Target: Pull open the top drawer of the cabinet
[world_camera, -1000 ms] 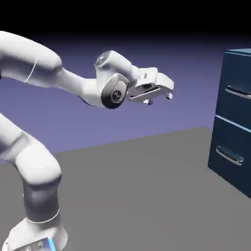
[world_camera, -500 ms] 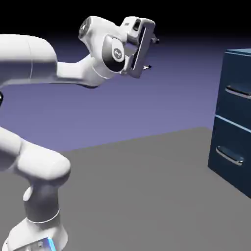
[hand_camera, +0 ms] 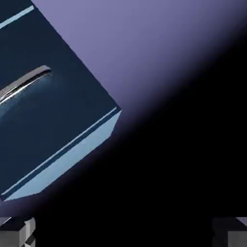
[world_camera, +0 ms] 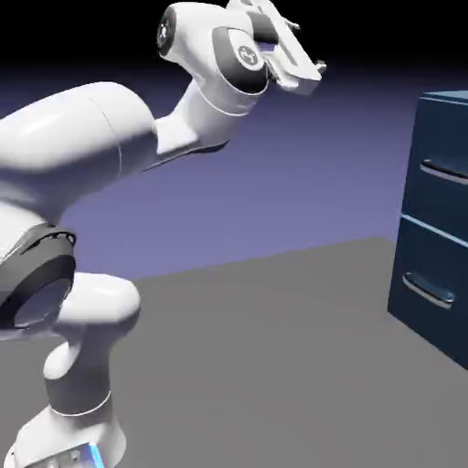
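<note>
On the navy cabinet (world_camera: 439, 228), the top drawer (world_camera: 441, 198) wears a curved silver handle (world_camera: 446, 172).

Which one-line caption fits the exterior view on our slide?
Gripper, open and empty, raised left of the cabinet, whose top drawer is shut.

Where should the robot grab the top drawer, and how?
Probably by the middle of its silver bar handle, coming straight at the drawer's front. The bar runs sideways and bows out, so one of the open fingers could go above it, one below.
</note>
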Controlling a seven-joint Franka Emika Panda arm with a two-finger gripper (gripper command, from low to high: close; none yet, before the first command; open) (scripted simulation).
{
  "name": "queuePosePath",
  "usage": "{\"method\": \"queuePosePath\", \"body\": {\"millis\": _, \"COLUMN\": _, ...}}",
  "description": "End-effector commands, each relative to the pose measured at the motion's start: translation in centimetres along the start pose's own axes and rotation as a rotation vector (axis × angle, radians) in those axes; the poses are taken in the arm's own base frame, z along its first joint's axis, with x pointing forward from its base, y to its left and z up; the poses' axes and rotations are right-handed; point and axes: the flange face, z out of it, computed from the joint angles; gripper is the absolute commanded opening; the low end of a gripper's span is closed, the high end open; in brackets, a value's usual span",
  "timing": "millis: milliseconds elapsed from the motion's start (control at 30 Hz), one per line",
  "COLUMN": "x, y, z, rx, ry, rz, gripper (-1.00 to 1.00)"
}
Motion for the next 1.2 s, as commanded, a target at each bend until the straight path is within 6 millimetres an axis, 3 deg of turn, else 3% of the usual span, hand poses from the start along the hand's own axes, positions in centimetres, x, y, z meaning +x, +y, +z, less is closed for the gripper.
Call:
{"method": "queuePosePath", "body": {"millis": 0, "x": -0.6, "y": -0.1, "z": 0.4, "rx": -0.010, "ry": -0.008, "rz": -0.053, "gripper": 0.00}}
{"method": "queuePosePath", "body": {"millis": 300, "x": -5.3, "y": -2.9, "z": 5.7, "rx": -0.039, "ry": -0.096, "rz": -0.525, "gripper": 0.00}}
{"method": "queuePosePath", "body": {"millis": 467, "x": -6.7, "y": -5.8, "z": 10.1, "rx": -0.013, "ry": -0.143, "rz": -0.789, "gripper": 0.00}}
{"method": "queuePosePath", "body": {"millis": 633, "x": -6.9, "y": -9.5, "z": 15.4, "rx": 0.038, "ry": -0.176, "rz": -1.062, "gripper": 0.00}}
{"method": "queuePosePath", "body": {"millis": 900, "x": -4.0, "y": -16.9, "z": 24.5, "rx": 0.148, "ry": -0.184, "rz": -1.529, "gripper": 0.00}}
{"method": "queuePosePath", "body": {"millis": 1167, "x": 3.1, "y": -25.6, "z": 33.1, "rx": 0.253, "ry": -0.139, "rz": -2.048, "gripper": 0.00}}
